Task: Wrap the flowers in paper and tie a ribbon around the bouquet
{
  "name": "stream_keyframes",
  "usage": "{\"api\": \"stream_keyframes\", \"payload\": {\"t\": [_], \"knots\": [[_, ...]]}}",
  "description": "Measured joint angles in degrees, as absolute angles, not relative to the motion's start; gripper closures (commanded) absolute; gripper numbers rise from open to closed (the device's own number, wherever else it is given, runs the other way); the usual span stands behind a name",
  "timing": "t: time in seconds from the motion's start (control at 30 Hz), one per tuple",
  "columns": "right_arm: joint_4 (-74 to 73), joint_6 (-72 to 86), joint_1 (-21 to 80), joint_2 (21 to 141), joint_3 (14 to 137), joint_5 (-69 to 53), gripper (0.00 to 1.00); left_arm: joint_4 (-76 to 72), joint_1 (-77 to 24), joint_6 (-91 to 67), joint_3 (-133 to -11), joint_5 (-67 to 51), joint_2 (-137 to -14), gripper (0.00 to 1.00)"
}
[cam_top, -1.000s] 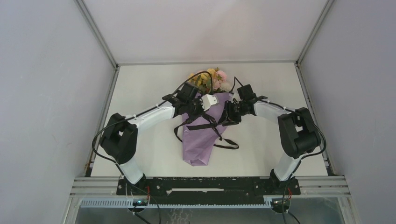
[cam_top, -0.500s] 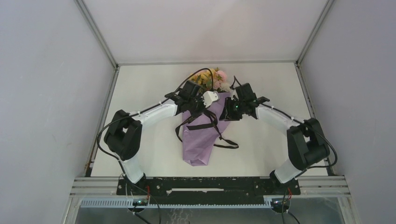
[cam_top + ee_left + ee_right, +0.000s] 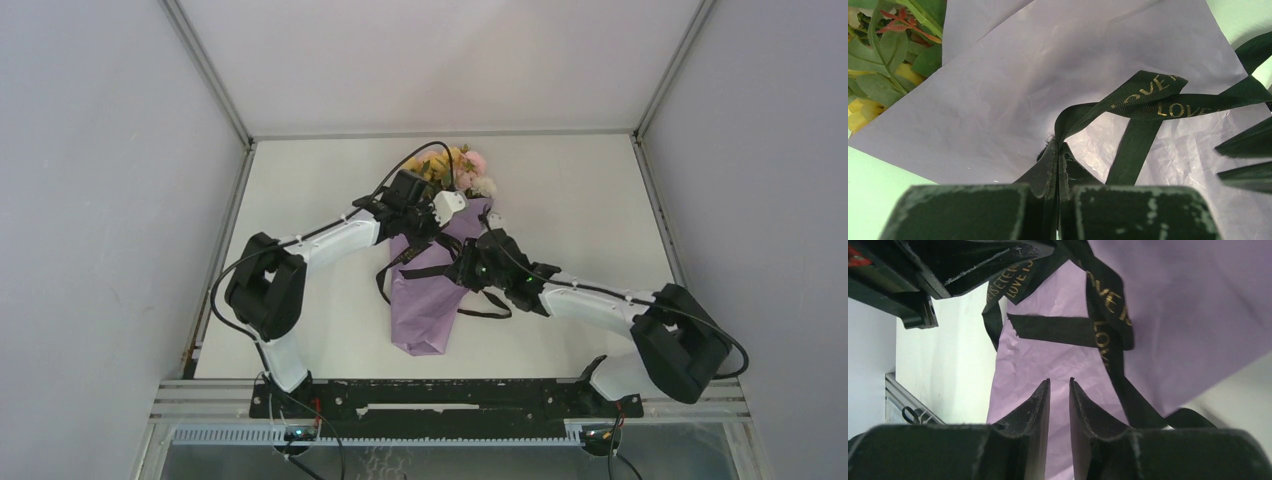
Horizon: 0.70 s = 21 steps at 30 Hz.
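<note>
L gripper point(image 3: 1058, 152) clamps the ribbon point(image 3: 1148, 95); R gripper point(image 3: 1059, 386) has a narrow gap, holds nothing. Risk: R may miss the loose end, so crossing loosens.

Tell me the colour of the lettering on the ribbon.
Gold, printed on the black ribbon. It reads clearest in the left wrist view.
</note>
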State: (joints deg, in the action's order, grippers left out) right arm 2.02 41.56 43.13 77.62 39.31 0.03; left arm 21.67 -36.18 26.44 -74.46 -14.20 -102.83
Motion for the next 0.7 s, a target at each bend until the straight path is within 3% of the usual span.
{"api": "stream_keyframes", "payload": {"t": [0.27,0.7], "knots": [[7.5,46.0,43.4,86.5,39.3,5.5,0.70,21.7,-36.2,26.3,-74.5,-14.3,-102.8,1.00],[7.5,47.0,41.1,87.9,39.3,14.4,0.60,21.7,-36.2,26.3,-74.5,-15.3,-102.8,1.00]]}}
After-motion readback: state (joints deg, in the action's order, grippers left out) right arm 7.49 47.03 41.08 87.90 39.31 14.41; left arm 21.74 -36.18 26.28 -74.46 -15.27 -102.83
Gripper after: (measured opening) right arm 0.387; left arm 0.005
